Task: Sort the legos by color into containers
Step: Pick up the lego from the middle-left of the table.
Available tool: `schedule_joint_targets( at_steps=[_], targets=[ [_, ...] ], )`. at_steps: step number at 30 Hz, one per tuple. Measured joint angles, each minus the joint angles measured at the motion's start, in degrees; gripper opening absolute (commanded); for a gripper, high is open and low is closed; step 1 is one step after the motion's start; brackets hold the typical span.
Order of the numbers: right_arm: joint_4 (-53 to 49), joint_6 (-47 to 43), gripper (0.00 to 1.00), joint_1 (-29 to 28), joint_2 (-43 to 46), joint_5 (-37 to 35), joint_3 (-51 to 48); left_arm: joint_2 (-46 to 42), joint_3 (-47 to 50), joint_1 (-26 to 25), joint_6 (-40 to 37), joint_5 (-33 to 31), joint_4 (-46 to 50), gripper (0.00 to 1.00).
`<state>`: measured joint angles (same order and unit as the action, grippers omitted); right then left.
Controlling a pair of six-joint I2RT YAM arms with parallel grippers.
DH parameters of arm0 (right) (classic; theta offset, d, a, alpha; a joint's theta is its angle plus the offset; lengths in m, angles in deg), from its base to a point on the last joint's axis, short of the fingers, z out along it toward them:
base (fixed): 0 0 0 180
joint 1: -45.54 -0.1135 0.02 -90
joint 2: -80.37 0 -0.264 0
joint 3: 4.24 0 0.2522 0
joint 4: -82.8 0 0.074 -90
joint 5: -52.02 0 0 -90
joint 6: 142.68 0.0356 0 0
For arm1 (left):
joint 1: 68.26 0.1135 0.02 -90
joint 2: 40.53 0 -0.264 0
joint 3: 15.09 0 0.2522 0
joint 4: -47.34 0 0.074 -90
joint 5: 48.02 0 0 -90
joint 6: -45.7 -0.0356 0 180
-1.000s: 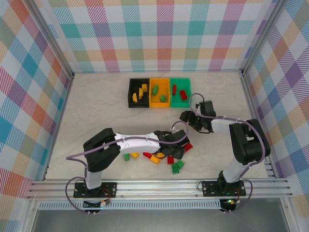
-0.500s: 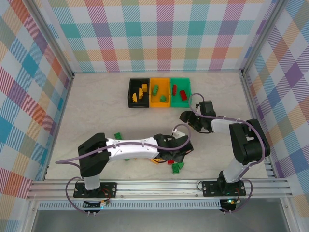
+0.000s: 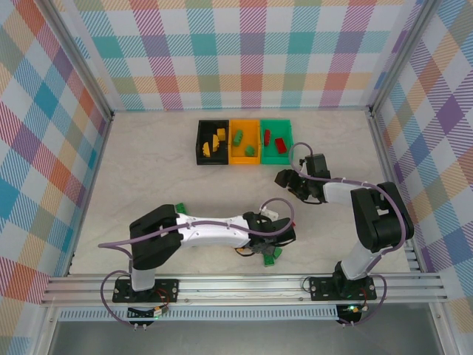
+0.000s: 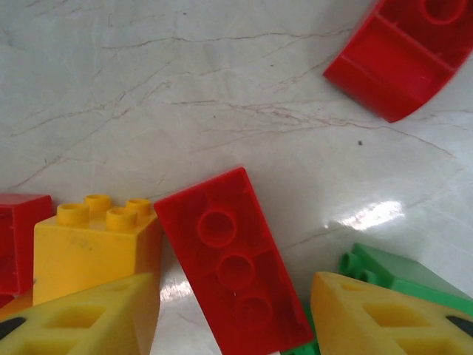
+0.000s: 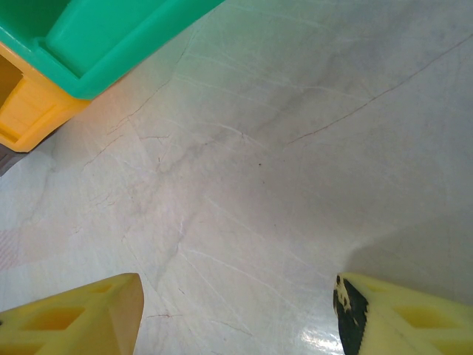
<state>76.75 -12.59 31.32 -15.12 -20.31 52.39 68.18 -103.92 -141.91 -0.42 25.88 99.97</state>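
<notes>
In the left wrist view a red lego (image 4: 236, 270) lies studs down between my left gripper's (image 4: 233, 322) yellow fingers (image 4: 81, 318), with a thin gap showing on its left side. Around it lie a yellow lego (image 4: 96, 244), a green lego (image 4: 399, 274) and a curved red lego (image 4: 403, 55). From above, the left gripper (image 3: 267, 242) is low over the pile near the front edge. The black (image 3: 199, 144), orange (image 3: 244, 158) and green (image 3: 275, 159) containers stand at the back with legos inside. My right gripper (image 3: 284, 179) hovers open over bare table.
A lone green lego (image 3: 179, 208) lies beside the left arm's upper link. The green bin's corner (image 5: 111, 37) and the orange bin (image 5: 29, 111) sit just beyond the right gripper (image 5: 236, 314). Metal rails run along the table's sides and front.
The left arm swung toward the near edge and settled over the pile, and its jaws narrowed round the red lego. The right arm has not moved.
</notes>
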Motion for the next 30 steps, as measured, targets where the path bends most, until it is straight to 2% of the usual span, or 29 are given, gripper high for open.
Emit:
schedule_joint_targets(
  at_steps=[5,21,24,30],
  targets=[
    [0.0,0.0,0.69,0.0,0.0,0.0,0.0,0.8,-0.8,0.0,0.6,0.6,0.0,0.52],
    [0.0,0.0,0.69,0.0,0.0,0.0,0.0,4.0,-3.0,0.9,3.5,0.1,0.1,0.49],
    [0.0,0.0,0.69,0.0,0.0,0.0,0.0,4.0,-3.0,1.5,3.5,0.2,0.0,0.42],
    [0.0,0.0,0.69,0.0,0.0,0.0,0.0,6.1,-3.5,1.9,3.1,1.0,0.0,0.36]
  ],
)
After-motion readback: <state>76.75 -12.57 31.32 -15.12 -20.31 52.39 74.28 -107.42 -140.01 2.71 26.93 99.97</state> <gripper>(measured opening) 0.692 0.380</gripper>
